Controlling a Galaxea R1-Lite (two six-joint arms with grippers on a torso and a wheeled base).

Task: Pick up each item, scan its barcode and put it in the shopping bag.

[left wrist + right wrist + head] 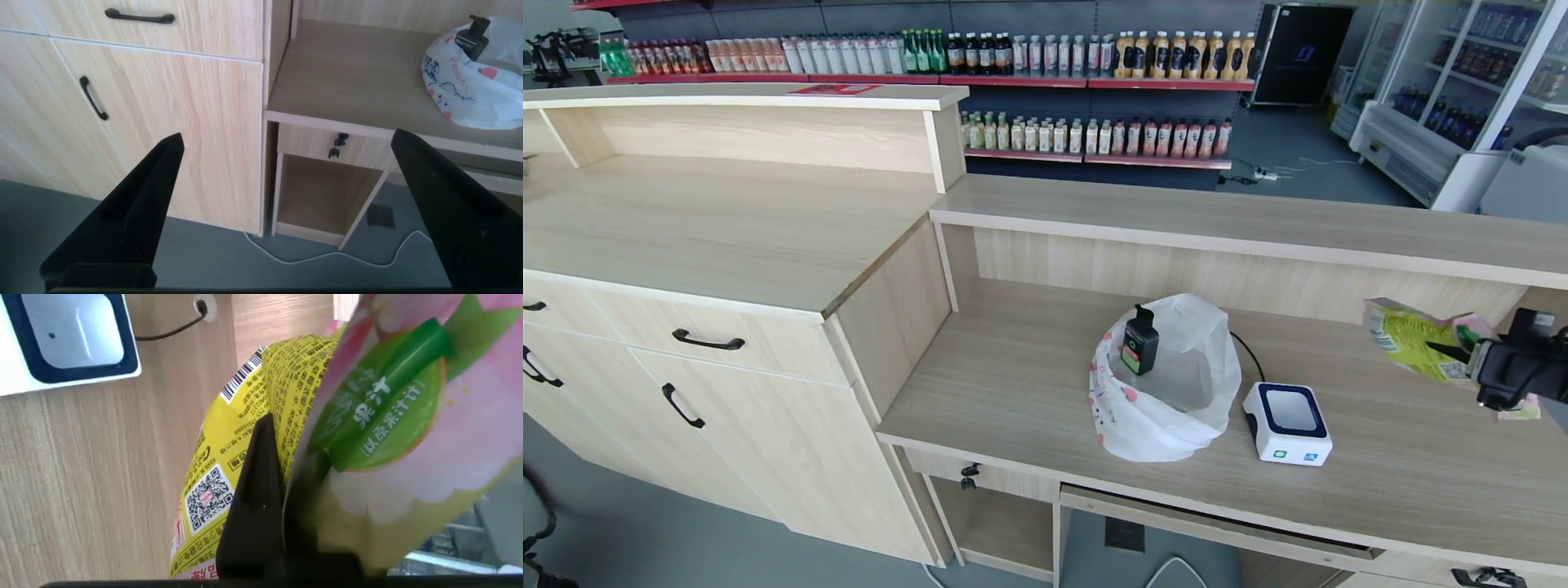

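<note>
The left gripper hangs low beside the cupboard doors, its fingers spread with nothing between them. At the robot's right, the right gripper has its fingers pinching a snack packet, held in the air above the worktop, well apart from the scanner. The packet looks light, soft and crinkly, with slippery film and probably crushable contents, so a gentle pinch near an edge suits it best. That would leave the barcode on its yellow side uncovered. Beyond the scanner and just beside it, the white shopping bag stands open. A dark bottle is upright inside it.
</note>
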